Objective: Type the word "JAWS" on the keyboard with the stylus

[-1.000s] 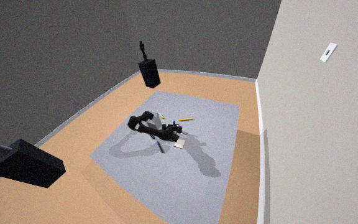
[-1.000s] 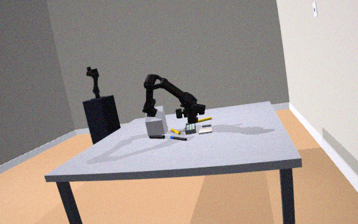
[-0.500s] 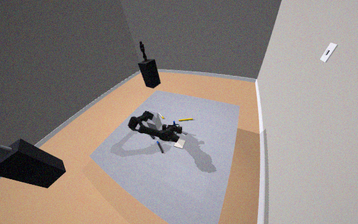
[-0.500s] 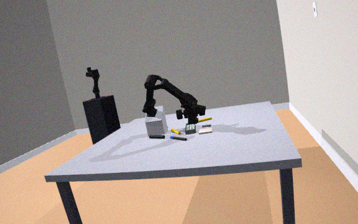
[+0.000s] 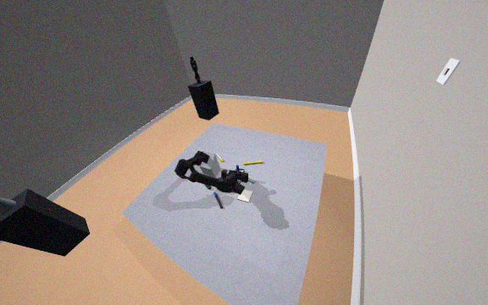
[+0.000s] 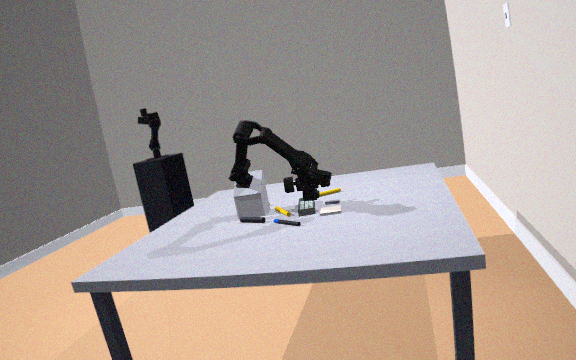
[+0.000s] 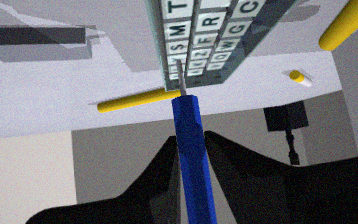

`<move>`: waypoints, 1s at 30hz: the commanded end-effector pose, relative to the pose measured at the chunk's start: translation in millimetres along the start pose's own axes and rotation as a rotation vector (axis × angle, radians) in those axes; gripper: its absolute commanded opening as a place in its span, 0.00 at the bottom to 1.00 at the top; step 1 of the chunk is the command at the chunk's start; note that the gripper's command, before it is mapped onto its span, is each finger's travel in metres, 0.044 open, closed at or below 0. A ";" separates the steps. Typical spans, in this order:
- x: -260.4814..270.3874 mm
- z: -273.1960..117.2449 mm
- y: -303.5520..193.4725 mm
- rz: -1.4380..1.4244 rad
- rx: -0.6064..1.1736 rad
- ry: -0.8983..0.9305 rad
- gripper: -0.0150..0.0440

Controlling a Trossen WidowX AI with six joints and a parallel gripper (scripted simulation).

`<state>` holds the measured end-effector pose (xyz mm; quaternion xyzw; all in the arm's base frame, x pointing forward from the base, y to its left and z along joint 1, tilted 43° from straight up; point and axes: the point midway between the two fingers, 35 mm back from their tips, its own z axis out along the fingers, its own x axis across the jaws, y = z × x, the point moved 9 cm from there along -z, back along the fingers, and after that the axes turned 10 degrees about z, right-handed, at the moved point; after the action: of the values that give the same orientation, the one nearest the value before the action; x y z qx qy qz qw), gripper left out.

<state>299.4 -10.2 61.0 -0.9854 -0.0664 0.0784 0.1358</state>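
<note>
My gripper (image 7: 190,139) (image 6: 310,196) is shut on the blue stylus (image 7: 187,114) (image 5: 237,168), whose thin grey tip points away from the fingers. The small dark green keyboard (image 6: 306,211) (image 7: 165,60) has white letter keys in three rows. In the wrist view the tip lies over the near-left row, past the S key (image 7: 177,47), about on the Y. Whether it touches a key cannot be told. The M key (image 7: 178,30) and T key (image 7: 177,8) show farther up that row. The arm hides the keyboard in the top view.
A yellow rod (image 5: 253,163) (image 6: 330,192) lies behind the keyboard, and a shorter yellow one (image 6: 282,211) beside it. A flat whitish block (image 5: 245,196) (image 6: 330,210) is close on the right. A dark marker with a blue end (image 5: 219,201) (image 6: 288,222) and a black one (image 6: 252,220) lie in front.
</note>
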 end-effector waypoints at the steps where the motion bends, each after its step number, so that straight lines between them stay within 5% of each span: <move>1: 0.5 2.4 1.9 -0.002 -0.002 -0.005 0.39; 30: 1.7 6.4 8.7 -0.002 -0.003 -0.005 0.39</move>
<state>300.6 -15.3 55.3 -0.9854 -0.0664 0.0784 0.1357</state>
